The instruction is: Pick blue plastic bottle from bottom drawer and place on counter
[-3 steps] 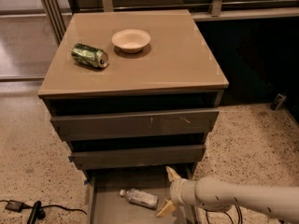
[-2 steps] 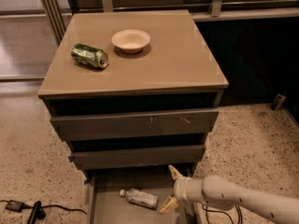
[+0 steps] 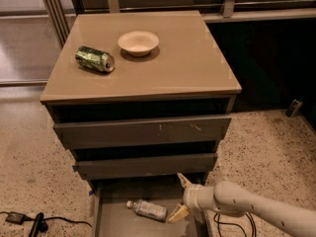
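- Camera view: the counter (image 3: 192, 63) is a square tan top with a thin edge. Its right half and front strip are bare.
- One green can (image 3: 95, 59) lies on its side near the counter's left edge. One pale bowl (image 3: 138, 42) stands upright towards the back, apart from the can.
- There are three drawers. The two upper fronts (image 3: 143, 131) are pushed in (the top one is scuffed), and the bottom drawer (image 3: 97, 212) is pulled out below them.
- One bottle (image 3: 146, 209) lies on its side on the drawer's grey floor, cap to the left. There is bare floor on its left and in front of it.
- The one gripper (image 3: 180, 197) reaches in from the right, at the drawer's right side under the middle front. Its jaws are spread wide, one finger up and one down, and hold nothing.
- The lower fingertip (image 3: 174, 216) is just beside the bottle's right end. I cannot tell whether they touch.
- A black cable (image 3: 29, 220) lies on the speckled ground left of the cabinet.
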Robot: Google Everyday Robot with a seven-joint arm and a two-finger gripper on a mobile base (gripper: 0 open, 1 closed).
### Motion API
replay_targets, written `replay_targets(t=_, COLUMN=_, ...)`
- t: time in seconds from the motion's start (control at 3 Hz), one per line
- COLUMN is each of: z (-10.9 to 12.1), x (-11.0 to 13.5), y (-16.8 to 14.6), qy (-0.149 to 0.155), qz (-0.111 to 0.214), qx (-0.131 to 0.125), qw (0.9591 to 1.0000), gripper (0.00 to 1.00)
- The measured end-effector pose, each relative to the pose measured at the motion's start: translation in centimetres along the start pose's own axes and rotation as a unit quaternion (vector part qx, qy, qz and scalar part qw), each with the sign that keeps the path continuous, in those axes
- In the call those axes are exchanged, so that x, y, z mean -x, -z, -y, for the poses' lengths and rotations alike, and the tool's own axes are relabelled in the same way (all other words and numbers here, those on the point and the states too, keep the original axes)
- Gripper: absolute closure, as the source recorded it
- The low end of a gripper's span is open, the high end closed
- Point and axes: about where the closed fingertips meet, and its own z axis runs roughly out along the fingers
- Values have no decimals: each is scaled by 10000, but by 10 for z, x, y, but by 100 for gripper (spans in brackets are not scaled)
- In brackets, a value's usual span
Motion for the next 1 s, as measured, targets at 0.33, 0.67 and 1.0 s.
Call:
replay_targets(t=0.33, z=-17, x=-7, y=-18, qy=-1, qz=-188, qx=177, qw=9997, gripper=0)
replay_targets(t=0.67, z=-46, x=-25, y=-47, qy=-35, qz=-515, qx=448, qw=9977, gripper=0)
replay_targets(t=1.0, z=-60, x=-34, y=-63, qy=-7, qz=-640, qx=578, qw=9963, gripper=0)
